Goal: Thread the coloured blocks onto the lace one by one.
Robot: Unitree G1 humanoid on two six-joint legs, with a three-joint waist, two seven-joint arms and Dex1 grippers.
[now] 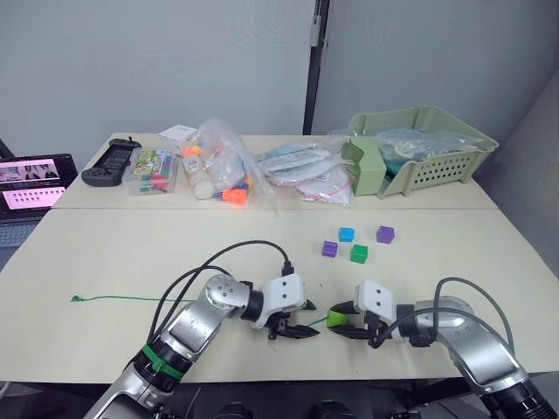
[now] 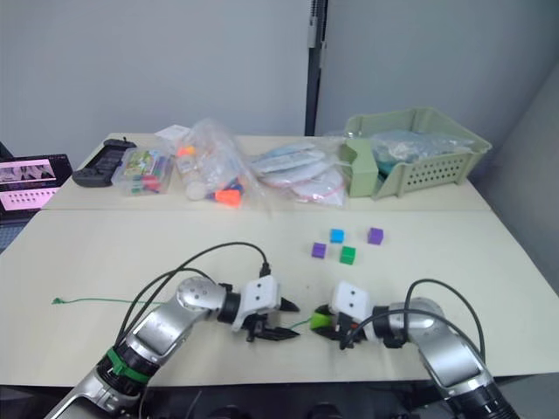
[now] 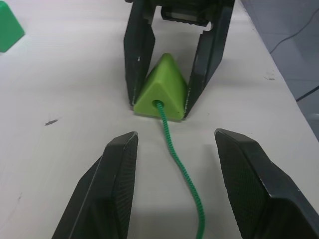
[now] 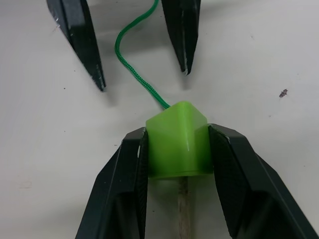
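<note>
Table (image 1: 131, 253): pale, two tops joined end to end; bags and a basket (image 1: 437, 166) along the far side.
Lace (image 3: 179, 169): one thin green cord, lying left to right from a knot at far left, entering the lime block; pale tip out the back.
Blocks: five; blue (image 1: 347, 234), two purple (image 1: 385, 234) (image 1: 329, 249), dark green (image 1: 359, 253) clustered mid-table.
Lime block (image 4: 177, 142): near edge, pinched by right gripper (image 4: 177, 149).
Left gripper (image 3: 174, 164): fingers apart, straddling the lace, not touching it.

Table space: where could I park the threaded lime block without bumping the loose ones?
Bare tabletop lies above the lace, left of the four loose blocks, and again right of them. The back, with bags and basket, is crowded.
</note>
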